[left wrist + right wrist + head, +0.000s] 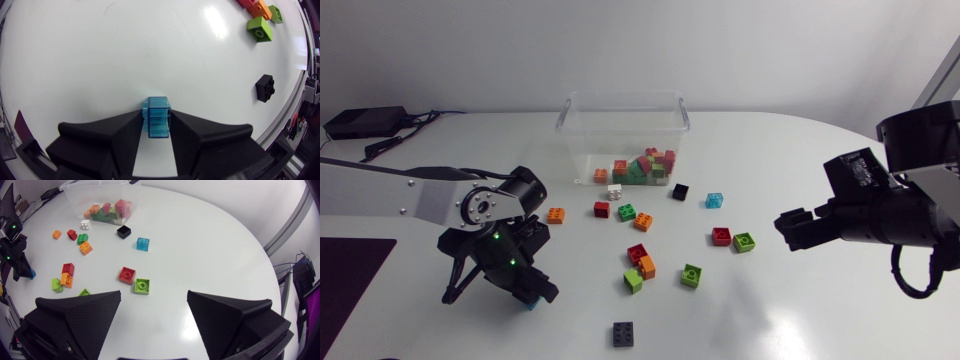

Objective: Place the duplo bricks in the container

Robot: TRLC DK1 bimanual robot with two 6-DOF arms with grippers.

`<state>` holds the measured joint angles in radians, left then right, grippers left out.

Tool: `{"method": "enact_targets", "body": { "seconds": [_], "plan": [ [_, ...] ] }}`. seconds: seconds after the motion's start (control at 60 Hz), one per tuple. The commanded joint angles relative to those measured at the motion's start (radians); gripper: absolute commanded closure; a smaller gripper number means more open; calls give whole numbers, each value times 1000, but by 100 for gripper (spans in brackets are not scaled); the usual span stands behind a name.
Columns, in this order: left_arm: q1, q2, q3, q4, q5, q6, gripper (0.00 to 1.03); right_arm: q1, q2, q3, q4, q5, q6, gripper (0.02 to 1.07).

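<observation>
Near the table's front left edge, the left gripper pinches a clear blue brick between its fingers, apparently the pickup step, so next comes a lift and carry to the container by the back edge, while the right gripper hangs wide open.

No word, number, label or sign can be read in any view. The blue brick (the thing nearest to a camera) shows only plain faces, and the clear walls of the container carry nothing legible.
</observation>
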<state>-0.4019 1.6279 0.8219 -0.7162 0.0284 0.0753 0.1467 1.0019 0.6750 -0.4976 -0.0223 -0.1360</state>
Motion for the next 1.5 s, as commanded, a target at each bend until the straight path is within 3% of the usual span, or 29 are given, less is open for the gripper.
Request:
{"method": "enact_targets", "body": {
  "seconds": [0.0,0.267,0.633,0.967,1.117,1.267,1.483],
  "plan": [
    [-8,-10,-18,-9,5,-9,83,24,41,-9,-1,4,-19,12],
    [40,-169,25,-48,36,35,83,51,251,52,14,2,-17,12],
    [97,-290,137,-17,70,54,83,62,520,155,45,-8,-14,16],
    [141,-364,191,169,134,46,83,42,667,236,44,-7,-22,17],
    [141,-365,207,258,150,40,83,27,722,258,67,-7,-33,30],
    [144,-347,230,343,166,21,83,21,770,279,71,-7,-42,30],
    [129,-278,293,403,166,0,84,21,799,302,70,-5,-53,47]
  ]
}}
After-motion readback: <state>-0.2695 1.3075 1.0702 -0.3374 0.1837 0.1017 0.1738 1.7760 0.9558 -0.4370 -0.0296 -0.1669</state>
